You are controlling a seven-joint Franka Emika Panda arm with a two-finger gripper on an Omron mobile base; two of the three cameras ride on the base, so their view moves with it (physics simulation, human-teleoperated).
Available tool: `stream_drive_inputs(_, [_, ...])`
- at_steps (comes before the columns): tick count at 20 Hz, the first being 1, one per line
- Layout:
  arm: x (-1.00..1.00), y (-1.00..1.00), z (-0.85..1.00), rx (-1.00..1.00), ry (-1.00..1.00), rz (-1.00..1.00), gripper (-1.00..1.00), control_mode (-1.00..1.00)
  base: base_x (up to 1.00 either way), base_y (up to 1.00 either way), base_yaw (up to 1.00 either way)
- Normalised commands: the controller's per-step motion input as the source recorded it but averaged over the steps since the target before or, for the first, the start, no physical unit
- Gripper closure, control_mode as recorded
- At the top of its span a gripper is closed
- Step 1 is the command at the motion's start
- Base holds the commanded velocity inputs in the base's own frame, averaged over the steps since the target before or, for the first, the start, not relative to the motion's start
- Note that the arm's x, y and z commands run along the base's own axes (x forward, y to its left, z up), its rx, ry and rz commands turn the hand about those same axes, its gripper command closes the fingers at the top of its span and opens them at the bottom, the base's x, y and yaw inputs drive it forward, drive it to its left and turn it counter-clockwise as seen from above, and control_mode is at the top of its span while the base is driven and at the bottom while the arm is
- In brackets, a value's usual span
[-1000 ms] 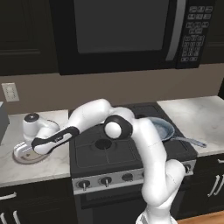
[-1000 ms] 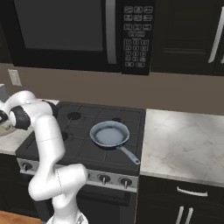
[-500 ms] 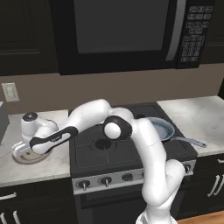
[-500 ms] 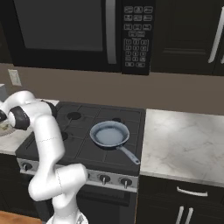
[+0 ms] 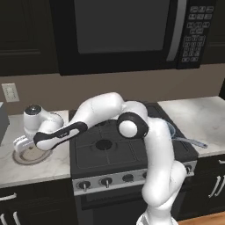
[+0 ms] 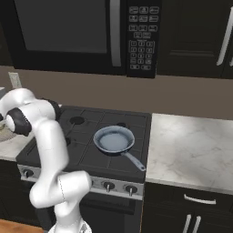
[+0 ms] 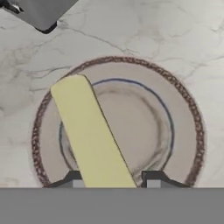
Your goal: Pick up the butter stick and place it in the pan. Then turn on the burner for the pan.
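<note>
Pale-yellow butter stick is being seen in the hand view, held slantwise just above a round beige plate with a speckled brown rim, one end reaching the plate's rim and the other running down between the two dark fingertips of the hand. The fingertips are being shown on either side of the stick's near end, the jaws narrowed about it, the stick being held just off the plate. The plate is being carried by the marble table, and a dark grey corner of some object is being shown at the upper edge of the hand view. In the left base view the white arm is being stretched out low to the left over the stove, with the hand raised a little above the plate on the table left of the stove. The pan is being seen in the right base view on the stove's right front burner, blue-grey inside, its silver handle pointing toward the front right; it is well apart from the butter stick. A black microwave is being shown above the stove.
</note>
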Motion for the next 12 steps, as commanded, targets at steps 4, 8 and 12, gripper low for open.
stream_drive_inputs(4, [-0.46, -0.57, 0.72, 0.07, -0.09, -0.06, 1.0, -1.0, 0.0, 0.0, 0.0])
stream_drive_inputs(8, [-0.48, -0.77, 0.61, 0.11, -0.08, -0.09, 1.0, -1.0, 0.0, 0.0, 0.0])
stream_drive_inputs(12, [-0.48, -0.91, 0.52, 0.14, -0.08, -0.08, 1.0, -1.0, 0.0, 0.0, 0.0])
